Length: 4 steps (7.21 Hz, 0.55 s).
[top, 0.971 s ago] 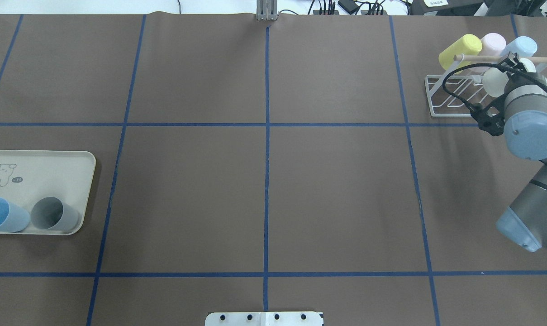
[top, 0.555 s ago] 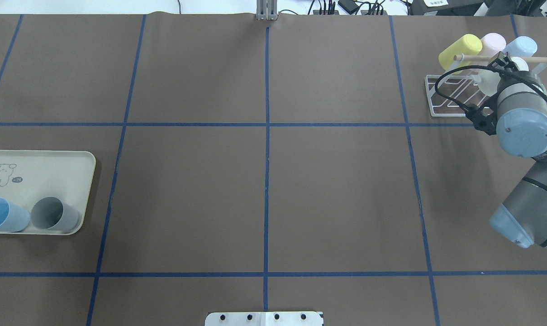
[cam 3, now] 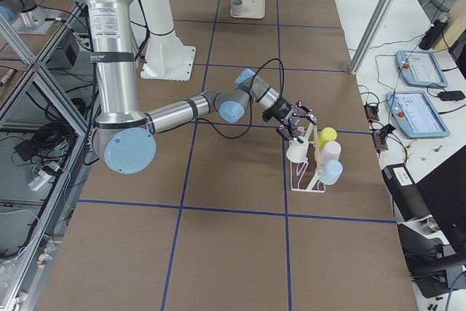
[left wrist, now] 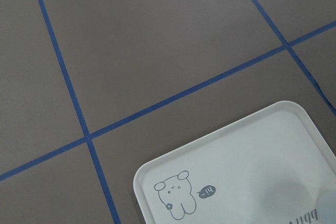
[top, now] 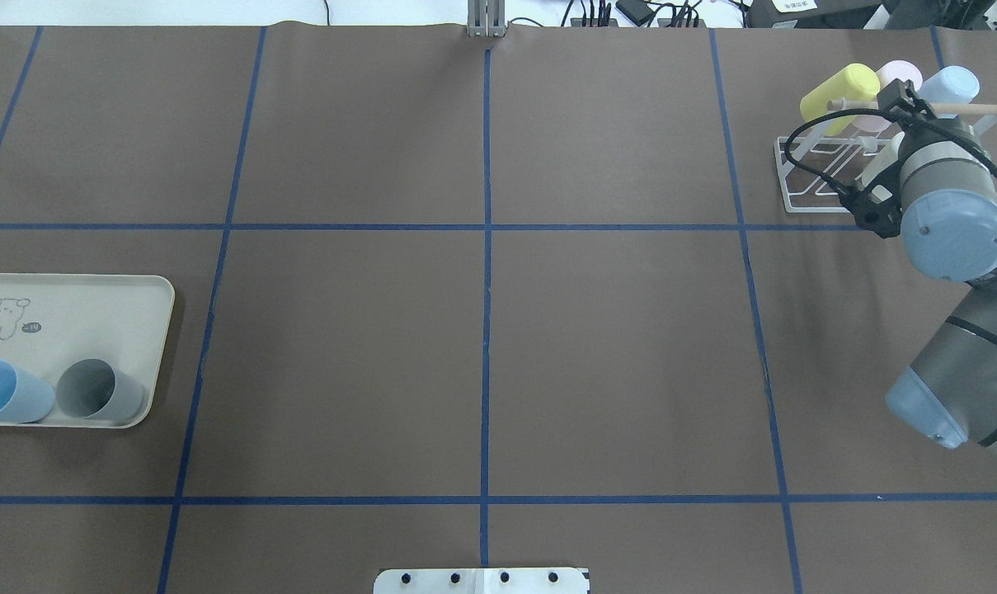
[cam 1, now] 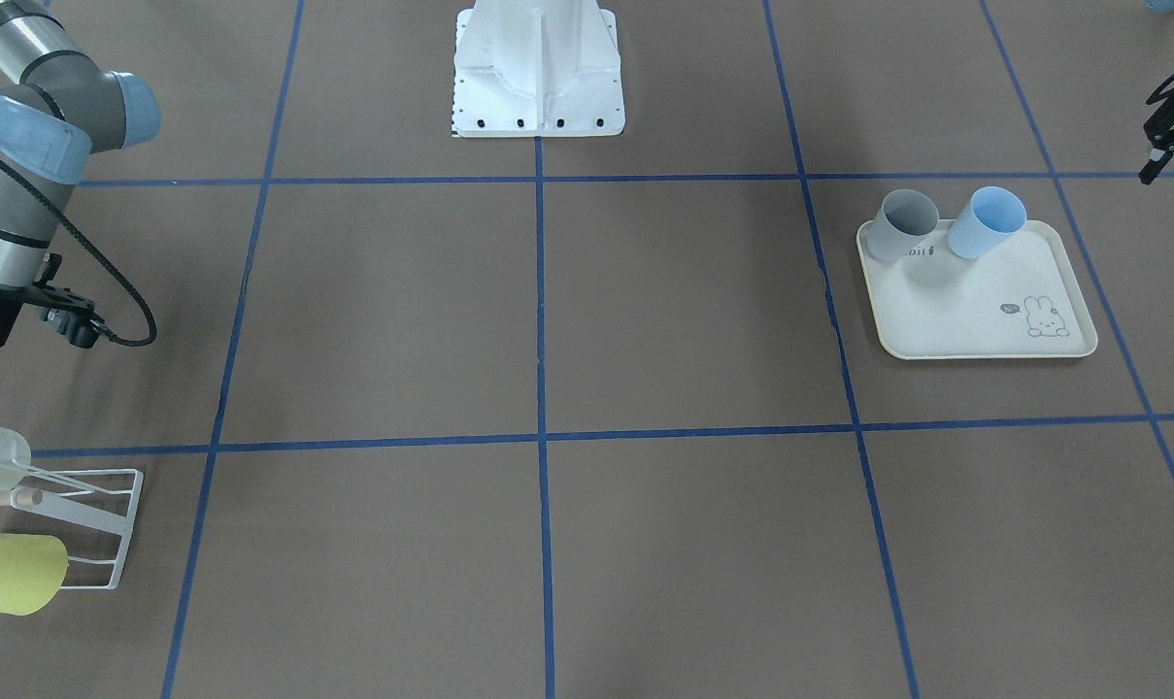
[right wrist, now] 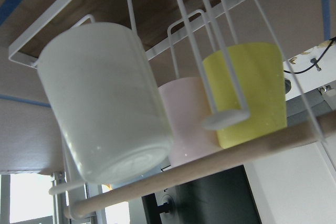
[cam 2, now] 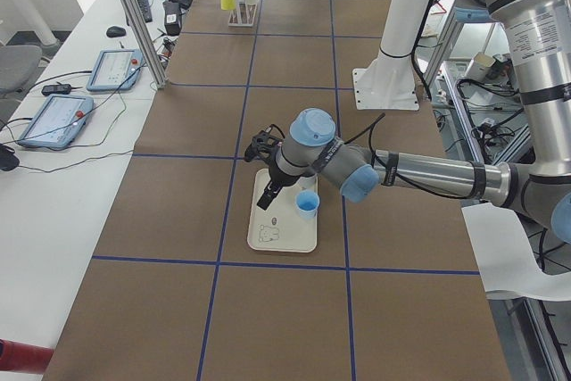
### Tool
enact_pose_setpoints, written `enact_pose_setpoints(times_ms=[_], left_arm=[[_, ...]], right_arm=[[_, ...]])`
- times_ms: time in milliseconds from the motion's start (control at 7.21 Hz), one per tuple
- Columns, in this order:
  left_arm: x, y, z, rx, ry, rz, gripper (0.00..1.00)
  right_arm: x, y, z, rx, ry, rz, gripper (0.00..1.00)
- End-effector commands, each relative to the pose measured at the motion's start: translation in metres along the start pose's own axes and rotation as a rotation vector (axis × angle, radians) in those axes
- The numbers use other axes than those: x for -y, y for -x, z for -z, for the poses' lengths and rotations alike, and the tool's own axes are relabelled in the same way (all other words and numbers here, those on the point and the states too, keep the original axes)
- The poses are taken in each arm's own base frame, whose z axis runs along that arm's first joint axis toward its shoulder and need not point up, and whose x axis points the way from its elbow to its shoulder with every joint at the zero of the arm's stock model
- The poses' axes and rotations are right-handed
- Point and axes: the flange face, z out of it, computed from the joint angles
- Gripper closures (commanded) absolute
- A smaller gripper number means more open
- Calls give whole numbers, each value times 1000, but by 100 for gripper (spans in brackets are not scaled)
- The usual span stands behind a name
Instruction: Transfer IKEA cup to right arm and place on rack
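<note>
Right arm: you'll see silver-grey tubes, with rounded pale blue joint caps that carry small dark screws.
Left arm: yours matches, with grey tubes, blue caps and black bands at the joints.
Cable: black and thin, looped beside the right wrist.
Pedestal: white, with a bolted base plate.

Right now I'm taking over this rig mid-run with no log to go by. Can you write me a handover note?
Left gripper: open and empty, hovering by the tray.
Right gripper: at the rack, just above the white cup. It is open.
Things: the white cup hangs on the rack beside the yellow cup, pink cup and pale blue cup. A blue cup and a grey cup stand on the tray.
Done: the white cup has reached the rack.
Left: confirm release, then back the right arm away.
</note>
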Motion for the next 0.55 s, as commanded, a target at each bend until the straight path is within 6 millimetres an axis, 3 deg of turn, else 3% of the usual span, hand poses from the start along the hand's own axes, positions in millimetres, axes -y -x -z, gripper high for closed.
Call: enact_pose_setpoints(times_ms=[0,416], left_arm=[[2,-1,0,4,-49,88,0],[-17,12,-24,-31,-116,99,0]], right_arm=[[-14,-29,37,-67,-105,-143,4],[-7,-49,81,-8,-409,-681,1]])
